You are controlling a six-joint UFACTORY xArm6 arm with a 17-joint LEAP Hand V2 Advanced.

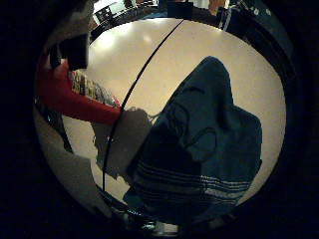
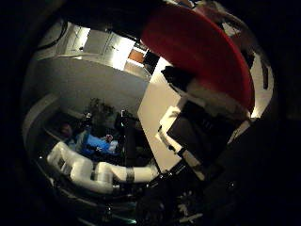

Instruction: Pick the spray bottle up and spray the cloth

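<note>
The red spray bottle [image 1: 70, 95] with a colourful label lies close against my palm in the little finger side view. It fills the thumb side view [image 2: 193, 47] as a large red body. My hand [image 2: 193, 118] has white and black fingers curled round the bottle. One white finger [image 1: 125, 144] shows beside the bottle's labelled part. The blue cloth [image 1: 199, 139], with pale stripes along one edge, lies crumpled on the white table [image 1: 130, 50] below the hand, a short way from the bottle.
A thin dark line runs across the table beside the cloth. The table's far edge and dark room furniture [image 1: 150, 8] lie beyond. The thumb side view shows the white arm [image 2: 94, 171] and the room behind it.
</note>
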